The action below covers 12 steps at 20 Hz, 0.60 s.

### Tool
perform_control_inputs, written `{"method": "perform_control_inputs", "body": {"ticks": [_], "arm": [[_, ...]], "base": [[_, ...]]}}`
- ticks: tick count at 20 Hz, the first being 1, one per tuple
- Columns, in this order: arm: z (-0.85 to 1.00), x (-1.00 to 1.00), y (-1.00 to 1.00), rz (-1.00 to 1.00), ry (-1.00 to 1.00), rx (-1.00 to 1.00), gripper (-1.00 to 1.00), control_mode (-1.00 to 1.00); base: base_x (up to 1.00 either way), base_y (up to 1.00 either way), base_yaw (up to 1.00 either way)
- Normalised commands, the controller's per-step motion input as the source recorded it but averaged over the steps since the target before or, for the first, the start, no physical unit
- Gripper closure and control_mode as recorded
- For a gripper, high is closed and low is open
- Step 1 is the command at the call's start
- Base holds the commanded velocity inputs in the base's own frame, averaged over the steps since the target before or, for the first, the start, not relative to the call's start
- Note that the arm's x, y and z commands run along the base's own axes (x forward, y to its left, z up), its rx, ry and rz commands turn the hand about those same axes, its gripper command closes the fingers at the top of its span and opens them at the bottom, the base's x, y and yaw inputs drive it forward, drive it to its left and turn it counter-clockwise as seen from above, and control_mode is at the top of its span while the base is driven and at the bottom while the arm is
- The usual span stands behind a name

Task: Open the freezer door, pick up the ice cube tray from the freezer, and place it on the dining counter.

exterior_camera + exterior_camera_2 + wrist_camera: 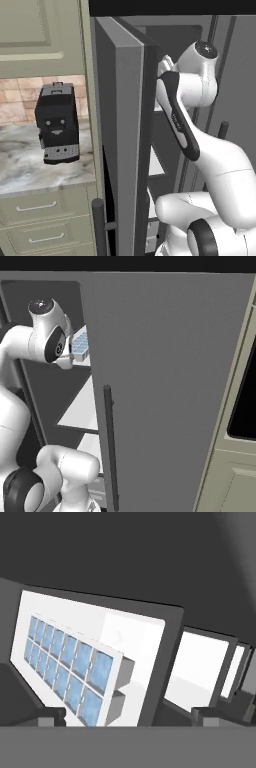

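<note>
Jaws wide apart and empty, just short of the ice cube tray (70, 669) on a white freezer shelf (130, 642).

One ice cube tray (67, 669) lies in the freezer (125, 557), its cells in two rows. Three white shelves (132, 642) show in the hand view. One black coffee machine (56, 123) stands on the worktop (30, 165), above two drawers (35, 206).

Matte grey freezer door (129, 145), upper centre; glossy veined marble worktop (30, 165), left; pale-blue ice cube tray (70, 667) with smooth white plastic-looking rim, lower left.
</note>
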Motion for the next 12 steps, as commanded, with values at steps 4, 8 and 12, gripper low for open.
{"method": "perform_control_inputs", "body": {"ticks": [4,8,12], "arm": [[-0.26,0.27,0.0,0.0,0.0,0.02,-1.0,-1.0],[-0.15,0.25,0.0,0.0,0.0,0.03,-1.0,-1.0],[-0.01,0.3,0.0,0.0,0.0,0.03,-1.0,-1.0]], "base": [[0.0,0.0,0.0],[0.0,0.0,0.0],[0.0,0.0,0.0]]}}
